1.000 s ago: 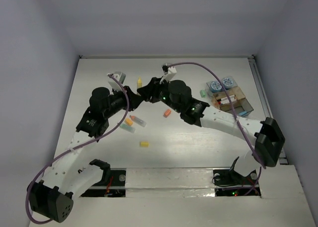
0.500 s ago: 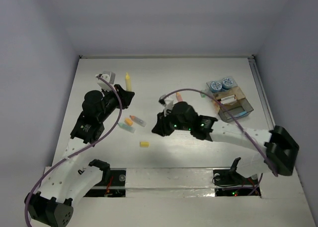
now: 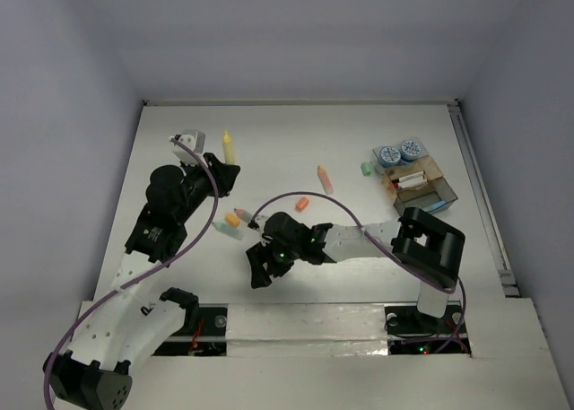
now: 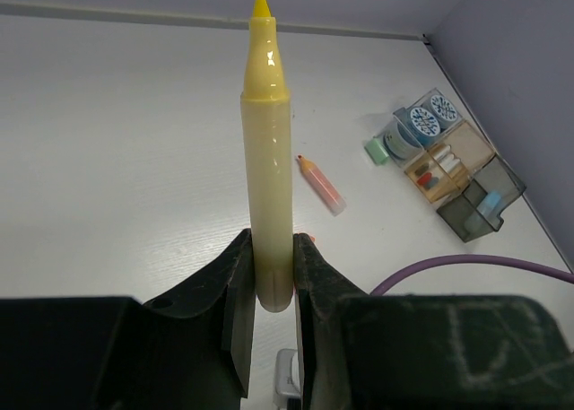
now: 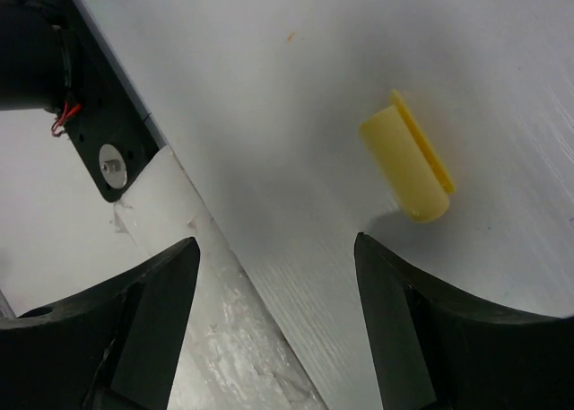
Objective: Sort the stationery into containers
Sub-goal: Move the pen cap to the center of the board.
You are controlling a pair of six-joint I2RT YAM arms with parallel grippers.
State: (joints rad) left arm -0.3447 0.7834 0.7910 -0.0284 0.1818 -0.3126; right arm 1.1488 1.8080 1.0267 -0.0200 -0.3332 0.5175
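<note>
My left gripper [image 4: 269,268] is shut on the lower end of a yellow marker [image 4: 267,141] and holds it upright above the table; it also shows in the top view [image 3: 228,148]. My right gripper [image 5: 273,275] is open and empty, low over the table's near edge, with a short yellow cap [image 5: 405,163] lying just beyond its right finger. In the top view this gripper [image 3: 259,268] hides the cap. The clear divided container [image 3: 421,184] sits at the far right with two blue-and-white rolls [image 3: 399,152] at its far end.
A pink-orange pencil [image 3: 324,178], an orange piece [image 3: 302,204] and a green eraser [image 3: 366,169] lie mid-table. An orange piece [image 3: 232,220], an uncapped marker [image 3: 248,217] and a green stick [image 3: 231,233] lie between the arms. The table's front edge [image 5: 170,213] runs under the right gripper.
My right arm has swung from the far middle of the table back to the near edge, over the yellow cap. My left gripper has drawn the yellow marker slightly left.
</note>
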